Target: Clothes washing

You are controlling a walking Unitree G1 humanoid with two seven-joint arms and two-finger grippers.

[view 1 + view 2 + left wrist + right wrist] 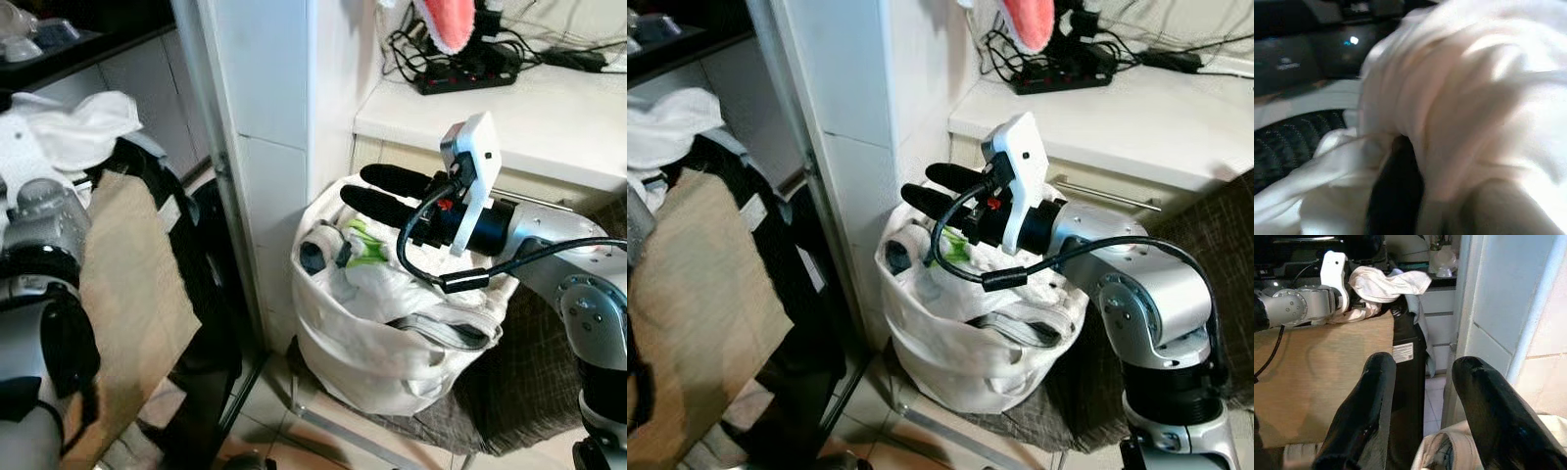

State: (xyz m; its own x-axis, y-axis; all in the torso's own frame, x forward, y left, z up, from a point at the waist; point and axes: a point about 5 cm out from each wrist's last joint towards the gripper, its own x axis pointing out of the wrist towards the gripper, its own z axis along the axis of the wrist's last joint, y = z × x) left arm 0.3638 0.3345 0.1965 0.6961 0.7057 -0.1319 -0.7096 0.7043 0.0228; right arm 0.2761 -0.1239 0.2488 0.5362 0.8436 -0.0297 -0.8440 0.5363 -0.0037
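Observation:
A white cloth laundry bag (pixel 362 348) stands on a chair by a white pillar and holds crumpled white and green clothes (pixel 364 247). My right gripper (pixel 355 185) hovers just above the bag's mouth, level, pointing toward the pillar. It is open with nothing between its fingers (pixel 1376 396). My left gripper (pixel 1354 301) is raised at the far left, shut on a bunched white garment (pixel 78 127). The garment drapes over it and hides most of its fingers; one black finger (pixel 1396 196) shows under the folds.
The white pillar (pixel 274 147) rises right beside the bag. A counter (pixel 549 117) behind carries a black power strip (pixel 465 73) and cables. A tan panel (pixel 127 284) and dark fabric (pixel 211 284) are on the left. The chair has a dark checked cushion (pixel 529 382).

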